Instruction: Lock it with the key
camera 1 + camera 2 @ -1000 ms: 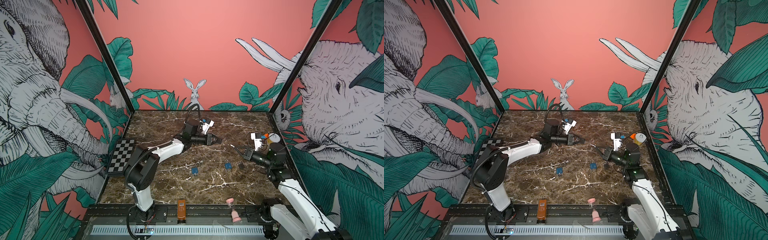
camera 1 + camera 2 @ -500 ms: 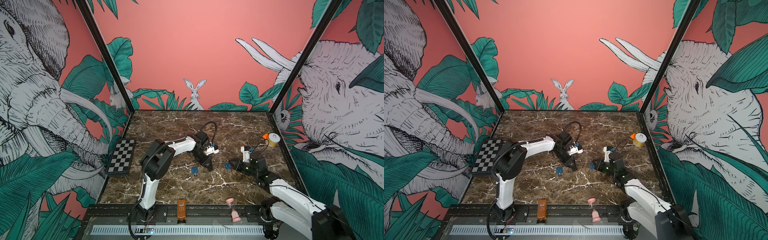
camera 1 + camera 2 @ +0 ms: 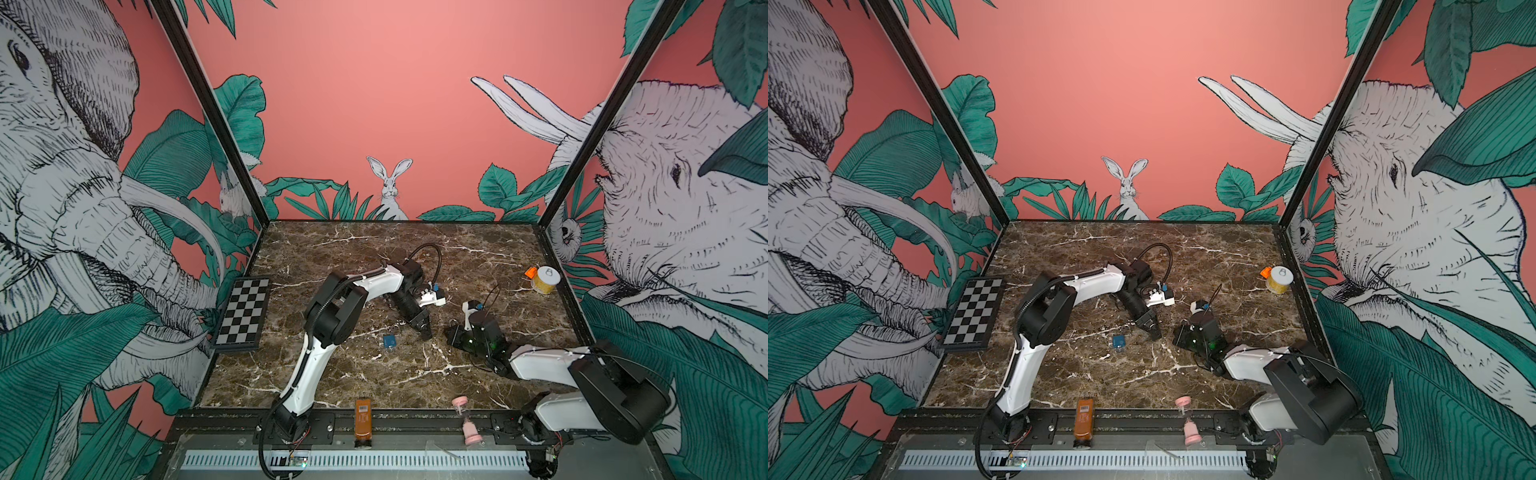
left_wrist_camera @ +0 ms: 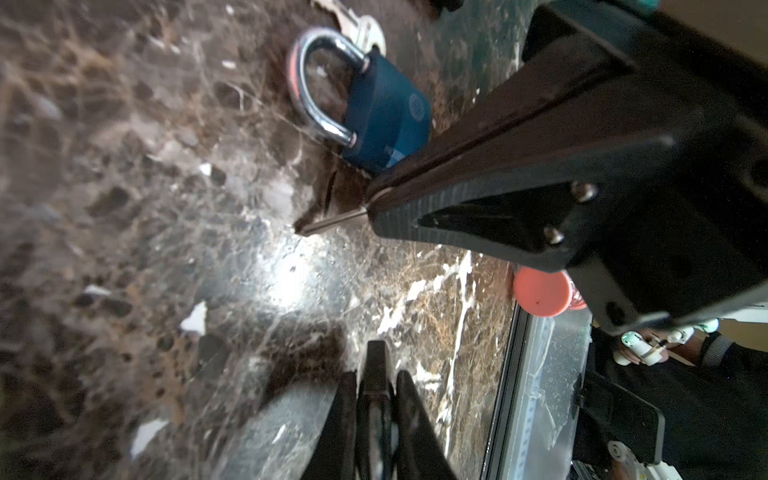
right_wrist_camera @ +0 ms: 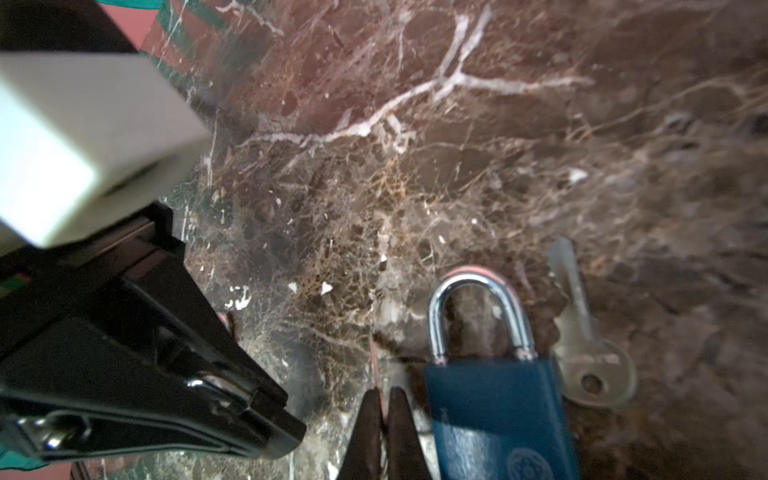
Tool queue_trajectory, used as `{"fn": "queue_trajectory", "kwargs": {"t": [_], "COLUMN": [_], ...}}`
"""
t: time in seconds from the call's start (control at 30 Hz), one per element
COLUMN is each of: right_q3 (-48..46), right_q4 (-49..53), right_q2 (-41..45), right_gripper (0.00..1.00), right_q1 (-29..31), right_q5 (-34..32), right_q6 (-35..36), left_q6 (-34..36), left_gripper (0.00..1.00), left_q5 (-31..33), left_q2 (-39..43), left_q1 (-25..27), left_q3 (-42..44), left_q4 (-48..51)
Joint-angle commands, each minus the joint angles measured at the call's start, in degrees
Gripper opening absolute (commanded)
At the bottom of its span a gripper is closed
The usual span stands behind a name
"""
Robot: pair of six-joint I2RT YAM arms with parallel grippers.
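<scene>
Our right gripper (image 4: 370, 200) clenched a key (image 4: 332, 222) beside the blue padlock (image 4: 386, 112); we judged insertion next, needing blade-to-keyhole alignment. The left gripper (image 3: 427, 333) held something dark.

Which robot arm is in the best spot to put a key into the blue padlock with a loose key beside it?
Right. The right gripper holds a key in its tip, right beside that padlock. The left gripper is farther off, and it holds something dark.
</scene>
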State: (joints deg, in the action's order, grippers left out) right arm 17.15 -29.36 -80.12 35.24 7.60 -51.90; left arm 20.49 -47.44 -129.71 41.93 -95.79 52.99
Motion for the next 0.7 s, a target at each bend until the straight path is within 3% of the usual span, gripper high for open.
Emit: {"fn": "queue_trajectory", "kwargs": {"t": [0.0, 0.3, 0.57, 0.67], "right_q3": [1.4, 3.6, 5.2, 5.9], "right_q4": [-6.4, -6.4, -5.3, -3.6], "right_q2": [-2.8, -6.9, -8.8, -8.9], "right_gripper": [0.00, 0.00, 0.00, 0.05], "right_q1": [1.6, 4.4, 5.8, 6.5], "right_q5": [-3.6, -6.8, -8.7, -9.6], "right_q6": [-1.8, -3.2, -4.7, -4.7], "left_q6": [3.4, 3.2, 1.6, 1.6], "left_gripper": [0.00, 0.01, 0.18, 0.36], "left_q5": [-0.7, 2.6, 5.3, 5.9], "left_q2": [0.5, -2.7, -2.9, -2.7], "left_q1": [0.2, 0.2, 0.2, 0.1], "left_q3": [-2.1, -4.0, -4.3, -4.1], "left_q4": [5.6, 7.7, 6.0, 5.4]}}
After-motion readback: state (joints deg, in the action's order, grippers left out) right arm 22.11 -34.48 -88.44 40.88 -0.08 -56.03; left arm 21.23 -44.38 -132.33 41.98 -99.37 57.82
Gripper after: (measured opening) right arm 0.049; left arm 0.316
